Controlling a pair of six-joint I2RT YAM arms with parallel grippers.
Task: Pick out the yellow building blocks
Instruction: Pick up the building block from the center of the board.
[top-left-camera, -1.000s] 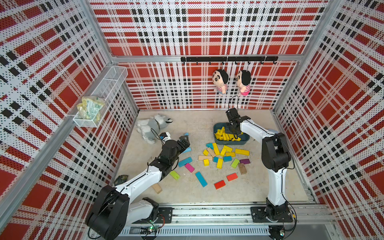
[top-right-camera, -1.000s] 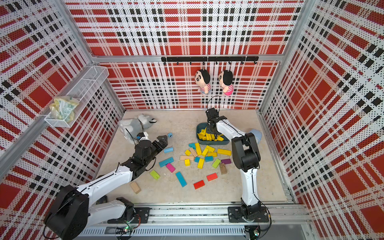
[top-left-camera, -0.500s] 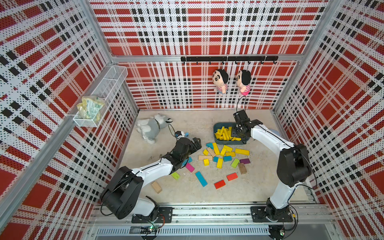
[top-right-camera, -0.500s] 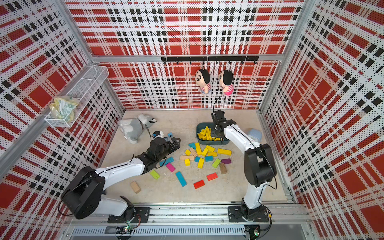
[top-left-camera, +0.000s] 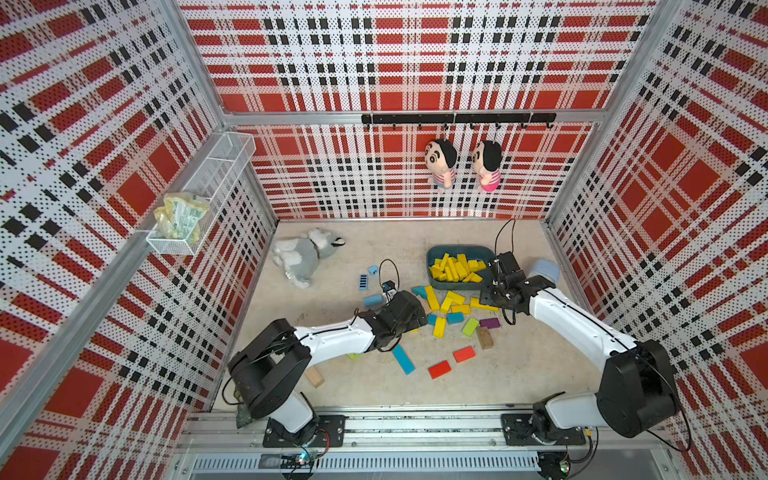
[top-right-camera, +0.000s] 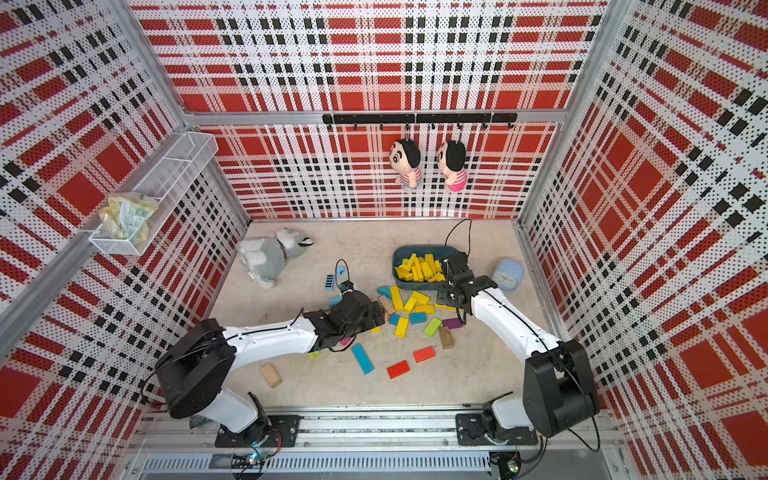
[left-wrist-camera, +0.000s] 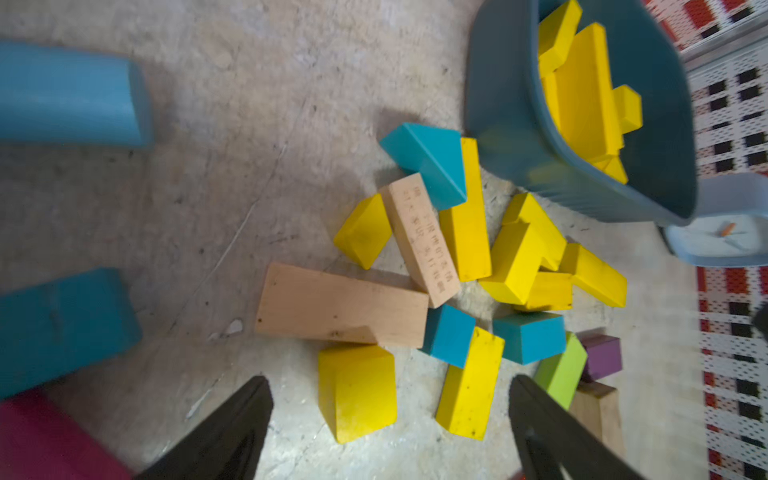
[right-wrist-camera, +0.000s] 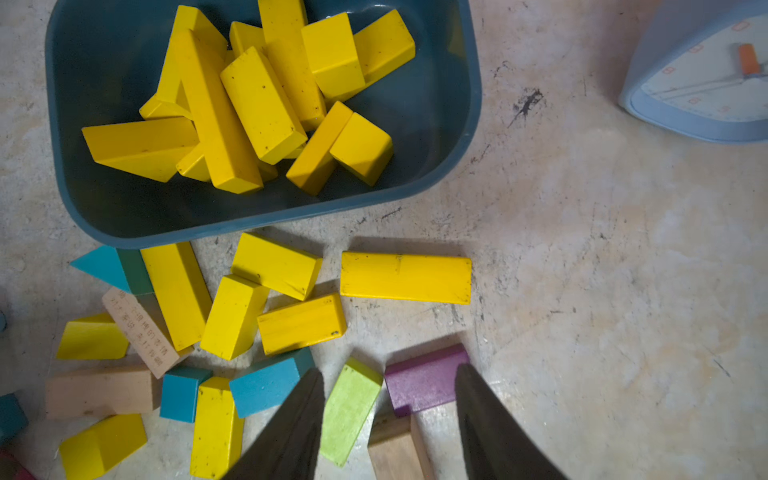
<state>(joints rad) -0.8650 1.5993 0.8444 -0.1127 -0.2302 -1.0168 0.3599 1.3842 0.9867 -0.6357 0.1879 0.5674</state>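
Many yellow building blocks (top-left-camera: 457, 268) (right-wrist-camera: 257, 104) are piled in the teal bin (top-left-camera: 432, 253). More lie loose on the floor in front of it (top-left-camera: 446, 303) (top-right-camera: 409, 303), mixed with other colours. My left gripper (left-wrist-camera: 388, 380) (top-left-camera: 415, 313) is open low over the left of that pile. A yellow cube (left-wrist-camera: 357, 392) and a yellow bar (left-wrist-camera: 469, 384) lie between its fingers, untouched. My right gripper (right-wrist-camera: 388, 368) (top-left-camera: 492, 297) is open and empty beside the bin's front right corner, above a lime block (right-wrist-camera: 349, 411) and a purple block (right-wrist-camera: 424, 378). A long yellow bar (right-wrist-camera: 405, 277) lies just beyond its tips.
A pale blue clock (top-left-camera: 544, 270) stands right of the bin. A grey plush animal (top-left-camera: 303, 257) lies at the back left. Blue (top-left-camera: 403, 359), red (top-left-camera: 439, 369), teal (left-wrist-camera: 428, 162) and tan (left-wrist-camera: 340, 311) blocks are scattered round the pile. A wire basket (top-left-camera: 199, 195) hangs on the left wall.
My left arm has reached rightward from the blue blocks to the mixed pile. My right gripper has come back from over the bin to the floor in front of it.
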